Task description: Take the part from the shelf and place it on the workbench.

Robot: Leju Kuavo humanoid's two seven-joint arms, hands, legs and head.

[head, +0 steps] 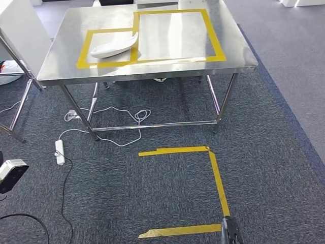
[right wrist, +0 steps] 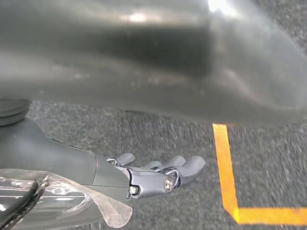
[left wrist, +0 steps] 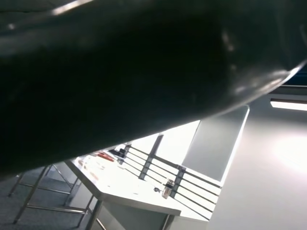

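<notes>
In the head view we see the white curved plastic part (head: 114,48) lying in the smaller yellow tape rectangle (head: 82,51) on the stainless steel workbench (head: 57,56), upper left of the frame. At the bottom edge our right hand (head: 229,231) shows dark. In the right wrist view our right hand (right wrist: 159,173) holds nothing, fingers extended, slightly apart above grey carpet (right wrist: 163,132). Our left hand's fingers: we cannot tell

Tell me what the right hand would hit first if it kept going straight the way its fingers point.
Probably the grey carpet. The right hand holds nothing, fingers extended low over the floor, with nothing in their line before the yellow tape. Depth is unclear, so it might reach the tape first.
</notes>
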